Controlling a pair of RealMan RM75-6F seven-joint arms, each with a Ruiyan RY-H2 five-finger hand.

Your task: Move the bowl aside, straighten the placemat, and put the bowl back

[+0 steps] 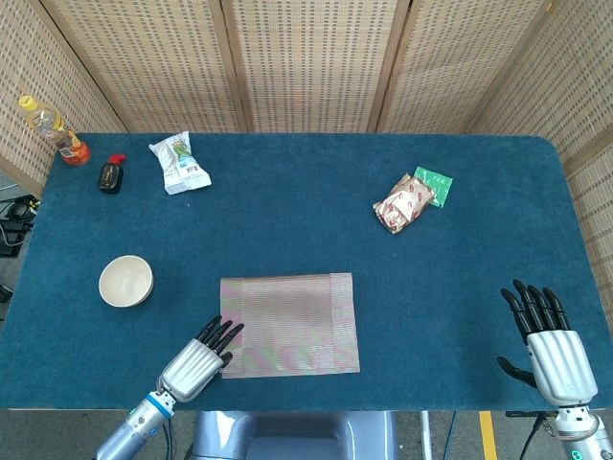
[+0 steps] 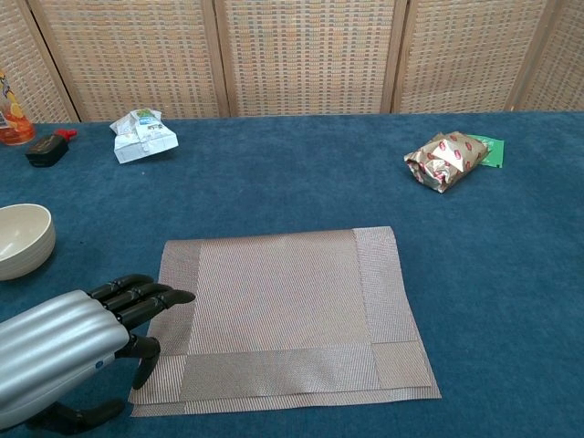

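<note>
My left hand [image 2: 68, 351], empty with fingers extended, rests at the placemat [image 1: 290, 324]'s left edge; I judge the bowl [image 1: 125, 281] needs a low, level carry back.

Bottle [image 1: 45, 123], black pouch [image 1: 111, 176], white packet [image 1: 178, 163] far left; foil packet [image 1: 404, 202], tea sachet [image 1: 436, 181] right.

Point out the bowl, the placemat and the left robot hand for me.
bowl [image 1: 125, 281], head view, on its pale inside.
placemat [image 1: 292, 309], head view, on its woven centre panel.
left robot hand [image 2: 64, 342], chest view, on the silver back of the hand.
</note>
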